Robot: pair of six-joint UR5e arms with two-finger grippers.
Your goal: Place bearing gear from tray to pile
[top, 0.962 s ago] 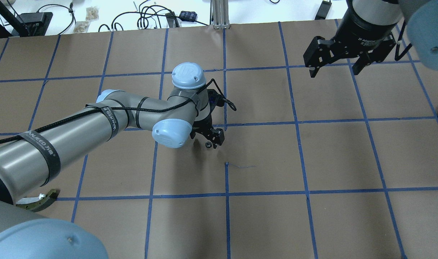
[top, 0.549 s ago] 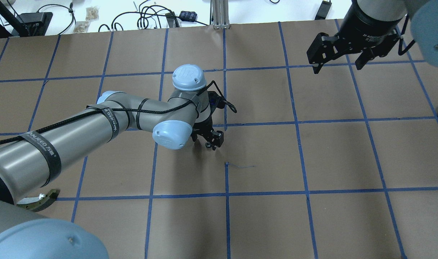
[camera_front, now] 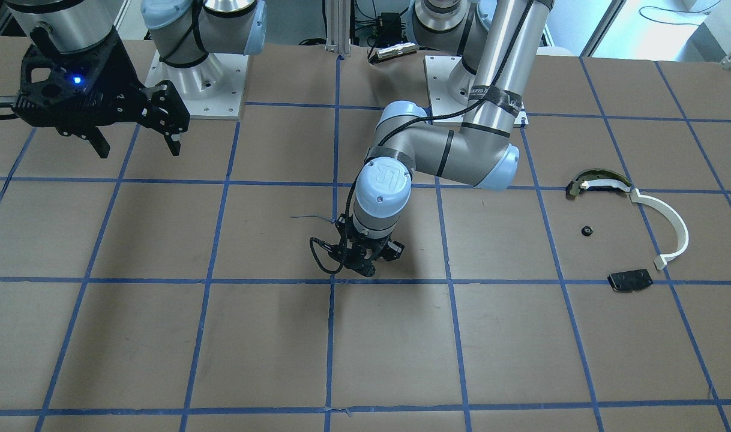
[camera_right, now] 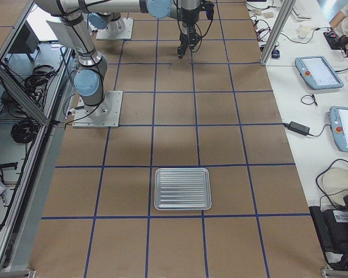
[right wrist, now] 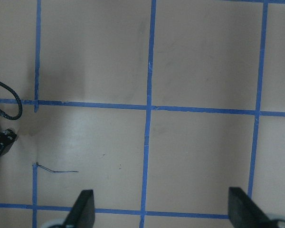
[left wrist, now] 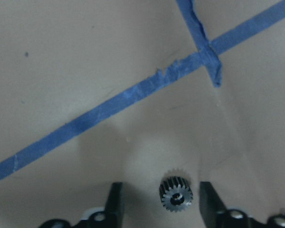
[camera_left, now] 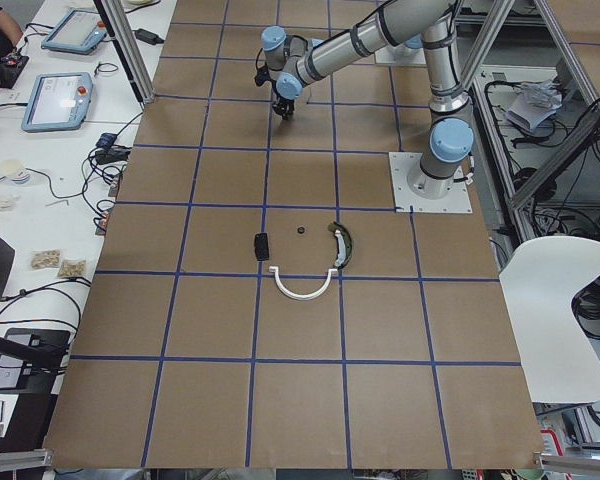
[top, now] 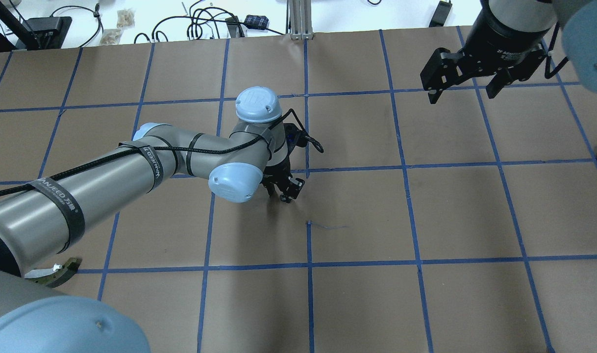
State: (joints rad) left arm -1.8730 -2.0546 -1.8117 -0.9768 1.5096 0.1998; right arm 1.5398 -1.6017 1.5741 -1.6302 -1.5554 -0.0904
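Toothed black gear [left wrist: 175,194], ribbed metal tray [camera_right: 182,189]

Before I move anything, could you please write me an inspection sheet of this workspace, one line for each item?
Surface: brown paper with a blue tape grid; the tape is frayed at one crossing in the left wrist view.
Job's things: gear on the paper between the left fingers, touching neither; tray looks empty; pile of white arc, olive curved piece, black plate and second small gear, the first two touching end to end.
Clutter: thin blue line, thread or pen mark, cannot tell.
Grippers: left gripper open, low around the gear; right gripper open, empty, above the table.
Cables: black cable strapped along the left arm.
Surroundings: bench with tablets.
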